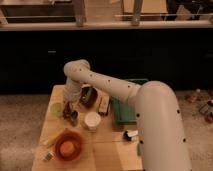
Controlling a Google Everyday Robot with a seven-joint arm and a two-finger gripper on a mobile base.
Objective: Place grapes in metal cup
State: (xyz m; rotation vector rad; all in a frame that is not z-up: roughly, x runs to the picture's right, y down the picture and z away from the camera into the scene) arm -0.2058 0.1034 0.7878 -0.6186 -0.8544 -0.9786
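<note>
Your tool hangs low over the counter with the metal cup just below it, likely lined up for the drop, though its grip and the grapes can't be made out.

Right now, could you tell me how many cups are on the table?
2: the white cup near the table's middle, and the metal cup just left of it, under the gripper. The arm may hide others.

table: pale wood | metal cup: dark shiny | gripper: above cup
</note>
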